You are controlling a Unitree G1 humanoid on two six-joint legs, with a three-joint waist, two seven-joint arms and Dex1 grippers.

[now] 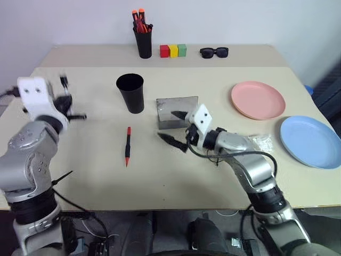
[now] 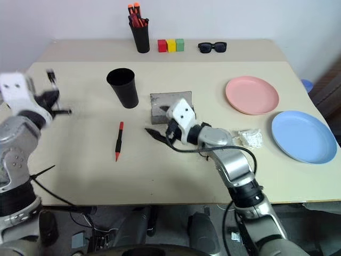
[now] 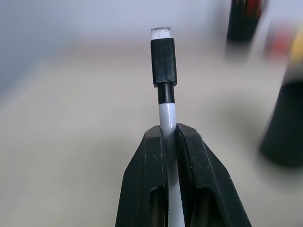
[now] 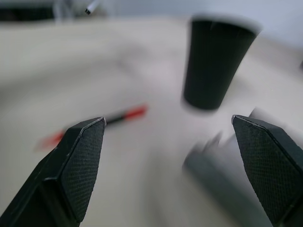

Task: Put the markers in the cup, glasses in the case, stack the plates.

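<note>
Gripping the white marker (image 3: 166,111) by its barrel, with the black cap sticking out past the fingertips, the left gripper (image 3: 169,137) is clenched on it and raised above the table's (image 1: 96,176) left side, well apart from the black cup (image 1: 130,93). That puts the marker step in hand: one pen lifted, neither yet dropped in. The next move, as I judge it, is to carry this marker across over the cup's open mouth, tip it downward and let go; the cup is light-looking and could topple if the pen knocks its rim. The red marker (image 1: 128,145) lies flat on the table just in front of the cup, untouched. The right gripper (image 1: 174,128) hangs with its fingers spread wide and empty just beside the open grey case (image 1: 177,111), near the table's middle. The glasses (image 1: 259,142) lie at the back of the table, just right of the coloured blocks, in plain view. The pink plate (image 1: 258,100) and blue plate (image 1: 311,141) sit side by side, unstacked, the blue one close to the right edge. Open tabletop lies between the left gripper and the cup, so the path looks free.
</note>
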